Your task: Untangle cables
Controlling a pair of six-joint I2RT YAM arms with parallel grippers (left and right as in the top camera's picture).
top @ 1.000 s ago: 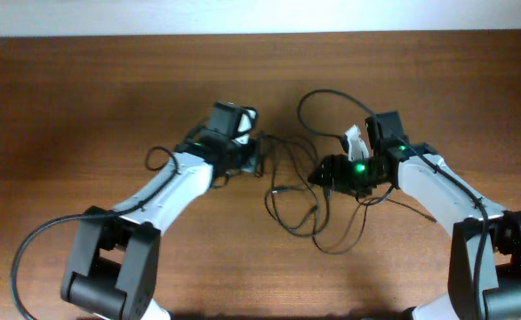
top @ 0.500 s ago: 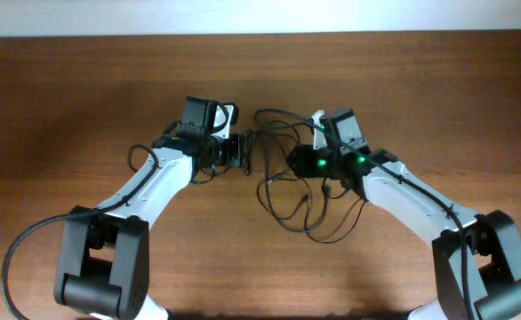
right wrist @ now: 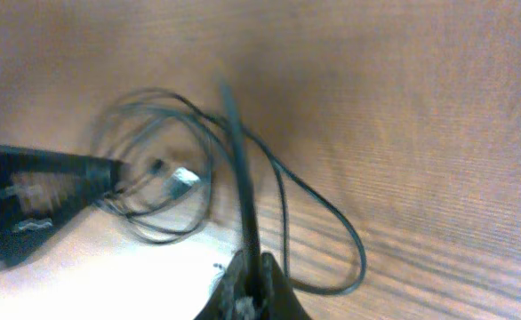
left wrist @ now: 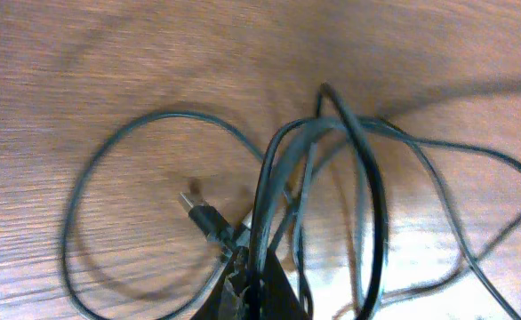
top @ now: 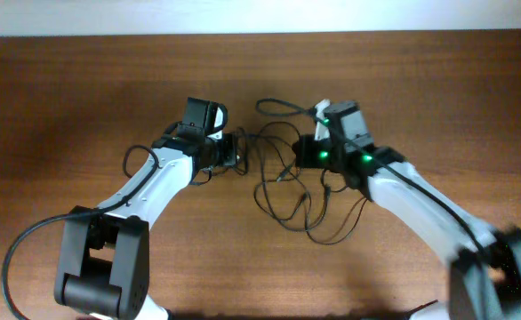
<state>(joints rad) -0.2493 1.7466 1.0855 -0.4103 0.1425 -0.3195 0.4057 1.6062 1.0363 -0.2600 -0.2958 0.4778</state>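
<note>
**Item:** cables (top: 294, 191). 
**Location:** middle of the counter (top: 83, 80), between your two arms. Loose loops trail toward the near edge.

**Condition:** tangled. Strands cross and bunch where the grippers meet, and no cord lies apart on its own.

**Progress, as judged:** early. Nothing is separated yet, so all the sorting is left to you.

**Left gripper** (left wrist: 253, 271): clenched on a bundle of several strands rising together from it. A plug (left wrist: 200, 213) lies just beside that bundle.

**Right gripper** (right wrist: 252, 267): clenched on a single strand, raised off the counter.

**Other:** a thick arm cable (top: 20, 249) loops by the left base, well apart from the tangle.

**In the way:**
- Your grippers sit near each other, so little slack runs between them.
- The left holds several strands at once, so pulling apart may tighten the knot rather than free it.
</note>
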